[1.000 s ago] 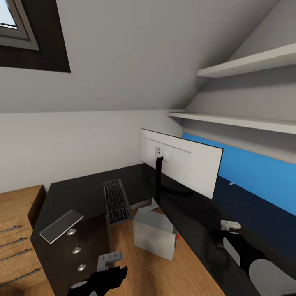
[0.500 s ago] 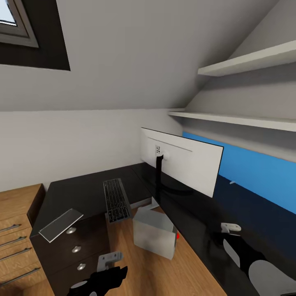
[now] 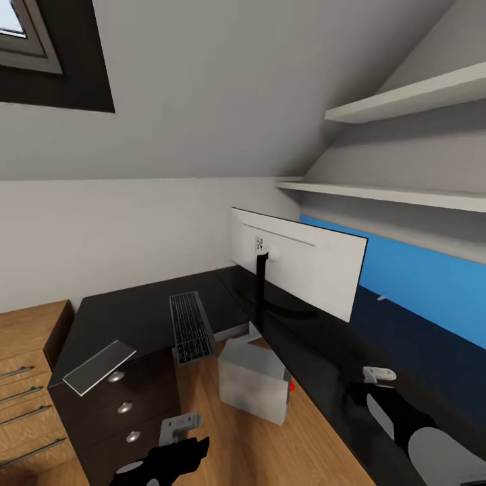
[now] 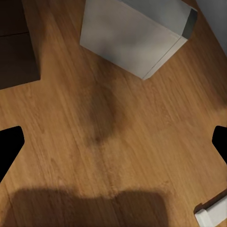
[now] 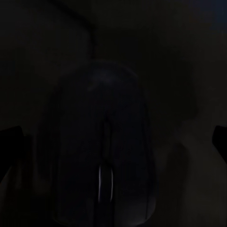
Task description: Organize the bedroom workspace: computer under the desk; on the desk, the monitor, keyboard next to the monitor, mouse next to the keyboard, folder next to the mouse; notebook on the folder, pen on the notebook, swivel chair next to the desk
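The computer (image 4: 135, 35) is sitting on the wood floor (image 4: 109, 137) at the upper middle of the frame, with dark fingertips (image 4: 9, 146) showing wide apart at both edges.

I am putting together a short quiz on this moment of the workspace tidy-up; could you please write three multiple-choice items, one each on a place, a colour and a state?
1. Where does the keyboard lie?
A. on the desk
B. on the floor
C. on a wall shelf

2. What colour is the panel behind the desk?
A. red
B. blue
C. green

3. How does the monitor stand?
A. face down
B. tipped on its side
C. upright on its foot

Key: 1 A, it rests on the black top. 2 B, bright blue shows beyond the monitor. 3 C, its white back rises from the round black foot.
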Controlling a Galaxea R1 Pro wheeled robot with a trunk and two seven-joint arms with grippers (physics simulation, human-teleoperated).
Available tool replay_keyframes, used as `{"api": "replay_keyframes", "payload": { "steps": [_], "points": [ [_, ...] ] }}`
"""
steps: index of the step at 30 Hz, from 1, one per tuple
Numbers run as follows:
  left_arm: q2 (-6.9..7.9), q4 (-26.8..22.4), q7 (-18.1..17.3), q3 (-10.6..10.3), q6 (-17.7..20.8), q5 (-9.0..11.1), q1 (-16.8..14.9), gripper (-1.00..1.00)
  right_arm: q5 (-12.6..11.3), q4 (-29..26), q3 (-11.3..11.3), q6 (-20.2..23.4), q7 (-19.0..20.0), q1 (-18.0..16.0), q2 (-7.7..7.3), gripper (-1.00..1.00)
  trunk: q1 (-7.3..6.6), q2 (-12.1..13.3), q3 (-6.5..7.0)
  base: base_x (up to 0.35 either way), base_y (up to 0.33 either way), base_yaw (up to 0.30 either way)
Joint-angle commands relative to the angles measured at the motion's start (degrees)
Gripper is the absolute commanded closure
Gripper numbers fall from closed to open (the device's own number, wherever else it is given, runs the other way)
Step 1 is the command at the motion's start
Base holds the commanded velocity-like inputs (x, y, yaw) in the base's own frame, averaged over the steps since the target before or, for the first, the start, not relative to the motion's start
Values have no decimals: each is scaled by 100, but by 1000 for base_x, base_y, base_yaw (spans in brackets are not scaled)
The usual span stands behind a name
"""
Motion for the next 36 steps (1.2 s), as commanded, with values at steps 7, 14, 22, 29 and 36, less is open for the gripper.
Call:
{"api": "replay_keyframes", "payload": {
  "steps": [7,14,22,29,36],
  "points": [
    [-1,-8,53,-4,25,62,-1,-100,-56,-13,49,31,-40,-1,-6,-100,0,-4,-6,0,0,0],
    [-1,-8,54,4,26,63,-1,-100,-48,-17,49,31,-39,-1,-6,100,0,-4,-6,0,0,0],
    [-1,-8,47,-2,26,62,-1,-100,-49,-22,39,31,-34,-1,-13,100,0,-4,-6,0,0,0],
    [-1,-8,38,-3,26,65,-1,-100,-52,-30,29,31,-32,1,-23,100,0,-4,-6,0,0,0],
    [6,-8,36,-4,20,58,-1,-100,-51,-43,23,23,-31,-1,-24,100,0,-4,-6,0,0,0]
  ]
}}
